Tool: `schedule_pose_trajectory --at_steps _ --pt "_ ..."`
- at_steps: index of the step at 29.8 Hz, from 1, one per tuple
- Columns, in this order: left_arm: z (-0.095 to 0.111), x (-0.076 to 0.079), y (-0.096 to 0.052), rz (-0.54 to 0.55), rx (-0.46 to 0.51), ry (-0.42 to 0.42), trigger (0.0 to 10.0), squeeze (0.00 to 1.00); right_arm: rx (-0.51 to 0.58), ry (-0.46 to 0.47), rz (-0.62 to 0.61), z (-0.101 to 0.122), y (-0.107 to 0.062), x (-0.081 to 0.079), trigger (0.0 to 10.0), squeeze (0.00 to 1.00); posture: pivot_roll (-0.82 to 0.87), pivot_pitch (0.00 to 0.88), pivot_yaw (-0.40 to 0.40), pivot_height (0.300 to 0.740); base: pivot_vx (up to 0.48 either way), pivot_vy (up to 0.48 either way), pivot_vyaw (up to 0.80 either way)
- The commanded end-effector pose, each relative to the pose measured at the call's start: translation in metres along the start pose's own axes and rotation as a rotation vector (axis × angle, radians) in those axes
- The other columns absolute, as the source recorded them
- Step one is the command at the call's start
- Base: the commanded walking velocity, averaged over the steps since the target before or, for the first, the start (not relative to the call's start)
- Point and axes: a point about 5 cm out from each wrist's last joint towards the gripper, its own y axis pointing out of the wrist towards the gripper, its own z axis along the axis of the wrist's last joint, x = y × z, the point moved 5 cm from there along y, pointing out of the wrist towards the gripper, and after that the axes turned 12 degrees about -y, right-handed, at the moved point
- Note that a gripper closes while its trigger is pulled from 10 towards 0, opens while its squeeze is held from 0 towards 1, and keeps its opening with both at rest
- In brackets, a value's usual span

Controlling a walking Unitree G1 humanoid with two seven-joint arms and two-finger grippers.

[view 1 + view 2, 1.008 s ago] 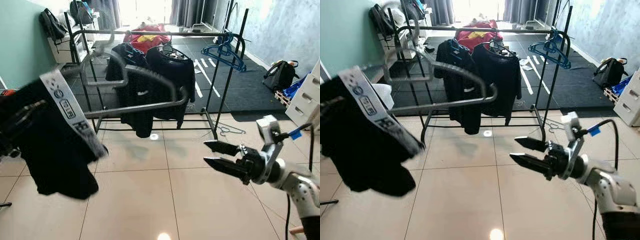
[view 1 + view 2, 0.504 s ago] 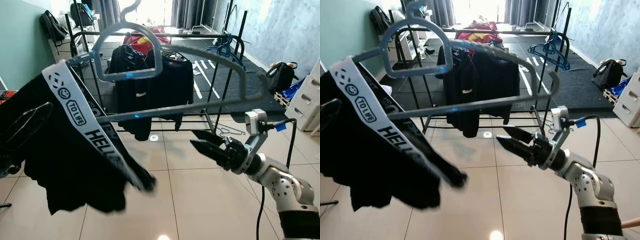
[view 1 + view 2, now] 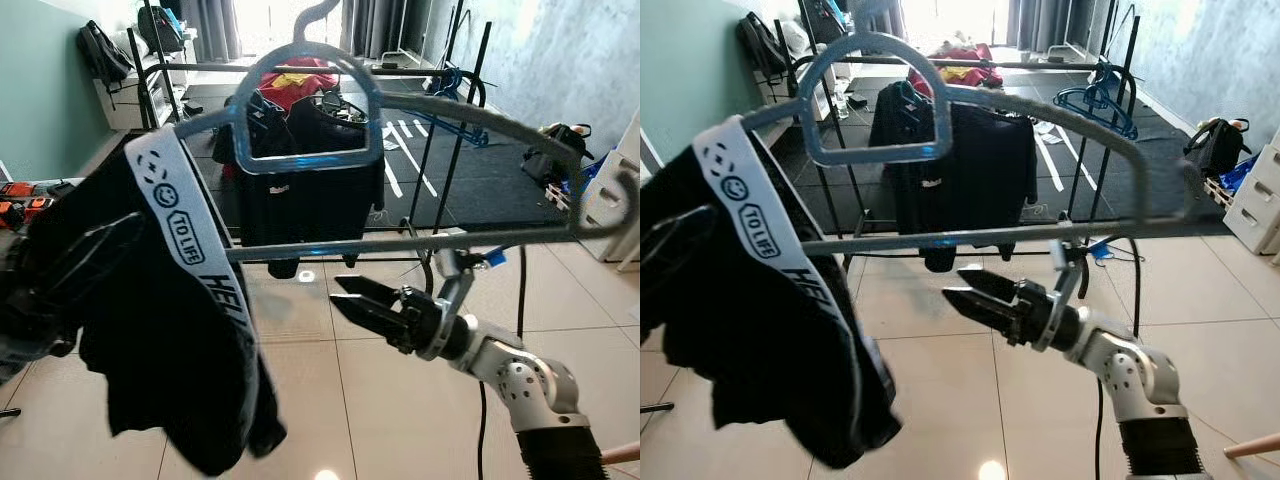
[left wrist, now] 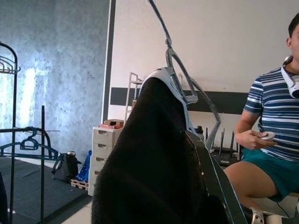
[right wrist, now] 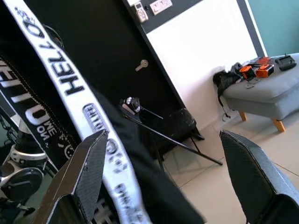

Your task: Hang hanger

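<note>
Up front, the left gripper (image 3: 60, 290) clenches the grey metal hanger (image 3: 400, 170) — draped with a black white-banded garment (image 3: 170, 330). Just below the hanger's bar, the right gripper (image 3: 350, 300) points with its fingers spread — grasping nothing.

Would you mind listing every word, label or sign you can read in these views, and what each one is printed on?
"TO LIFE": on the white waistband of the black garment draped on the grey hanger, below a smiley-face sign.
"HEL...": further down that waistband in the eye views; the rest curves away.
"HELLO": on the waistband in the right wrist view.
Small white mark on a black shirt on the clothes rack: too small to read.
</note>
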Motion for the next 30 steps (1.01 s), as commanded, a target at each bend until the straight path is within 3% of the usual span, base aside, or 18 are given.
schedule_pose_trajectory --at_steps 1,4,8,11,17,19,25,30 --pt "-0.002 0.004 0.006 -0.027 0.007 -0.010 0.0 0.00 -0.025 -0.002 0.024 -0.004 0.007 -0.006 10.0 0.00 -0.06 0.000 -0.004 0.740 0.000 0.000 0.00" --pt "-0.002 0.006 0.013 -0.040 0.009 -0.007 0.0 0.00 -0.110 -0.009 0.005 -0.023 0.018 -0.003 10.0 0.00 -0.05 0.000 -0.006 0.740 0.000 0.000 0.00" --pt "-0.002 0.007 0.016 -0.044 0.010 -0.006 0.0 0.00 -0.134 -0.011 0.010 -0.028 0.021 -0.005 10.0 0.00 -0.05 0.000 -0.006 0.740 0.000 0.000 0.00" --pt "-0.004 0.008 0.021 -0.049 0.018 -0.008 0.0 0.00 -0.194 -0.006 0.096 -0.041 0.025 -0.022 10.0 0.00 -0.05 0.000 -0.008 0.740 0.000 0.000 0.00" --pt "-0.004 0.009 0.024 -0.055 0.026 -0.009 0.0 0.00 -0.211 -0.006 0.101 -0.044 0.026 -0.024 10.0 0.00 -0.05 0.000 -0.007 0.740 0.000 0.000 0.00" --pt "-0.004 0.014 0.032 -0.084 0.039 -0.014 0.0 0.00 -0.319 -0.020 0.029 -0.063 0.030 -0.012 10.0 0.00 -0.05 0.000 -0.007 0.740 0.000 0.000 0.00" --pt "-0.005 0.018 0.041 -0.113 0.044 -0.020 0.0 0.00 -0.491 -0.052 -0.044 -0.092 0.027 -0.001 10.0 0.00 -0.05 0.000 -0.008 0.740 0.000 0.000 0.00" --pt "-0.003 0.018 0.040 -0.109 0.041 -0.011 0.0 0.00 -0.530 -0.049 -0.079 -0.096 0.023 0.004 10.0 0.00 -0.05 0.000 -0.010 0.740 0.000 0.000 0.00"
